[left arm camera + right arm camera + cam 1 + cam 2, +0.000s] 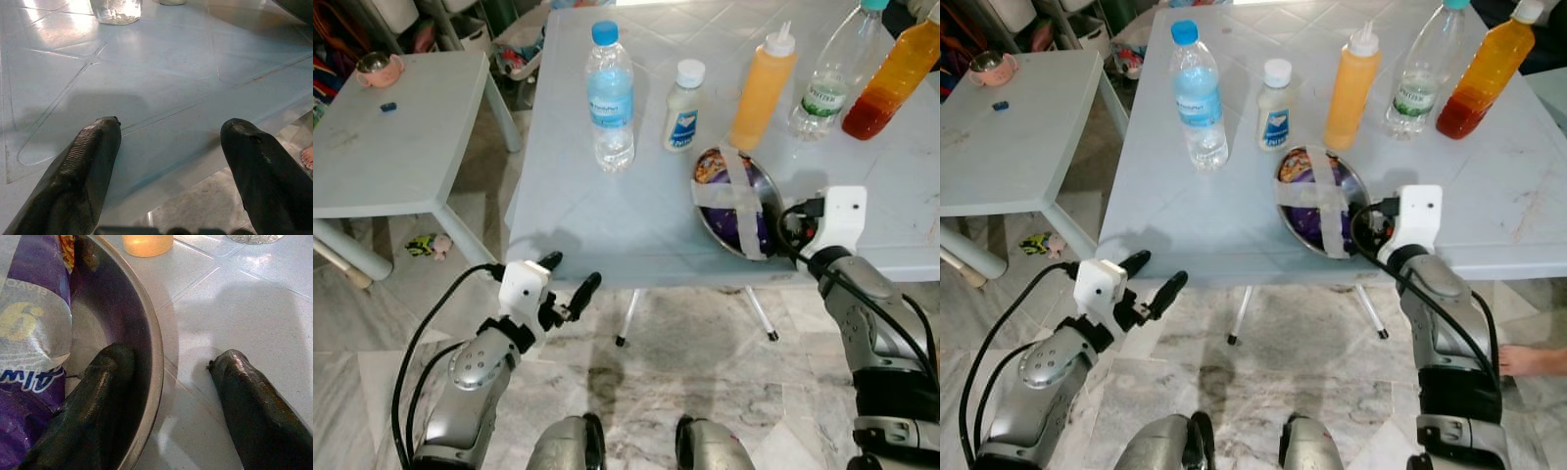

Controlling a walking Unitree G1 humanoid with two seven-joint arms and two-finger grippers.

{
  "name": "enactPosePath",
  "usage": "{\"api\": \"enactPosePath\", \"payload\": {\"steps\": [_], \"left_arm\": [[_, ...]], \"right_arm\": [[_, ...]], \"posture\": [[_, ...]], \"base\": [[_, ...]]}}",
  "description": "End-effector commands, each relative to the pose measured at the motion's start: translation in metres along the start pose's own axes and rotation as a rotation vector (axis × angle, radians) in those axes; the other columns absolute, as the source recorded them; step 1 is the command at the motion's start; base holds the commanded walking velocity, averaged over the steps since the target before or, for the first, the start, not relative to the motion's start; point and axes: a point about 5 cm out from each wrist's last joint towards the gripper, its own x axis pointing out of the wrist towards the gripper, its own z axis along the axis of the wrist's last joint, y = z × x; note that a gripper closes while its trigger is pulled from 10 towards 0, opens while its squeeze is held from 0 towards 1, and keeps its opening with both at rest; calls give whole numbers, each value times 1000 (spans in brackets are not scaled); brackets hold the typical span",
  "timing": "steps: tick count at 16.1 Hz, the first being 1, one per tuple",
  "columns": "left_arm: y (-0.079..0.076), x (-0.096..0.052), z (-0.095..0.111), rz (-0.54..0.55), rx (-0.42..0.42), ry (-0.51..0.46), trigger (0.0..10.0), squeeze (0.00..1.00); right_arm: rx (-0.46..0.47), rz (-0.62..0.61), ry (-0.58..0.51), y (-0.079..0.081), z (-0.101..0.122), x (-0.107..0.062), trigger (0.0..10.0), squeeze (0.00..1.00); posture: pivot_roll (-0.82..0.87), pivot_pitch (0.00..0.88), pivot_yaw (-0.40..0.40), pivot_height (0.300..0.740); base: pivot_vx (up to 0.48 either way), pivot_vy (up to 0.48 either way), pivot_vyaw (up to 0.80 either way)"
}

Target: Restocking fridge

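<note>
The right gripper [166, 377] is straddling the rim of the metal bowl [767, 186] near the front edge of the pale blue table [607, 215]; one finger is sitting inside the bowl, the other is resting outside on the tabletop, and the jaws are spread, not closed on the rim. The bowl is holding a purple packet [27, 323] strapped down with crossed strips of tape [729, 196]. The left gripper [570, 284] is hovering just off the table's front edge, left of the bowl, fingers parted and empty, tips pointing over the tabletop. Behind the bowl a row is standing upright: a blue-capped water bottle [610, 98], a small white bottle [683, 108], an orange squeeze bottle [762, 88], a clear bottle with a green label [827, 83], and an orange-red juice bottle [891, 83] at the far right. Bare tabletop is lying open between the water bottle and the front edge. A lower white side table [401, 147] is standing to the left with a gap of marble floor [695, 333] between the two tables. A person's bare foot [1533, 360] is showing on the floor by the right arm.
</note>
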Motion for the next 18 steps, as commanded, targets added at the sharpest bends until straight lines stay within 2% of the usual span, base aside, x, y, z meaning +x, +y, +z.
{"api": "enactPosePath", "payload": {"steps": [1, 5, 7, 8, 9, 11, 12, 13, 15, 18], "left_arm": [[-1, -3, -5, -11, 6, 37, 10000, 0], [-1, -3, -5, -10, 12, 35, 10000, 0], [-1, -2, -5, -10, 15, 34, 10000, 0], [-1, -2, -5, -10, 16, 34, 10000, 0], [-1, -2, -5, -9, 17, 34, 10000, 0], [-2, -1, -5, -9, 18, 33, 10000, 0], [-2, -1, -5, -8, 19, 33, 10000, 0], [-2, -1, -5, -8, 19, 32, 10000, 0], [-3, -1, -5, -7, 20, 32, 10000, 0], [-3, -1, -4, -8, 24, 31, 10000, 0]], "right_arm": [[36, -8, 100, 1, -21, 0, 0, 0], [53, -18, 63, 4, -11, 2, 0, 0], [61, -25, 24, 5, -1, 7, 667, 0], [67, -18, 15, 8, 3, 10, 2784, 0], [68, -11, 12, 11, 5, 11, 2667, 0], [70, 0, 20, 15, 5, 14, 4039, 0], [63, 10, 27, 18, 4, 15, 3608, 0], [51, 10, 45, 18, 1, 16, 1451, 0], [35, 0, 75, 17, -4, 17, 0, 0], [3, -11, 117, 16, -11, 16, 0, 0]], "posture": [[-2, 179, 88, 740], [-4, 176, 88, 740], [-2, 174, 85, 740], [-3, 173, 84, 740], [-2, 173, 83, 740], [0, 172, 82, 740], [1, 171, 80, 740], [3, 170, 78, 740], [3, 171, 76, 740], [3, 171, 75, 740]], "base": [[0, 0, 0], [0, 0, 0], [0, 0, 0], [0, 0, 0], [0, 0, 0], [0, 0, 0], [0, 0, 0], [0, 0, 0], [0, 0, 0], [0, 0, 0]]}}
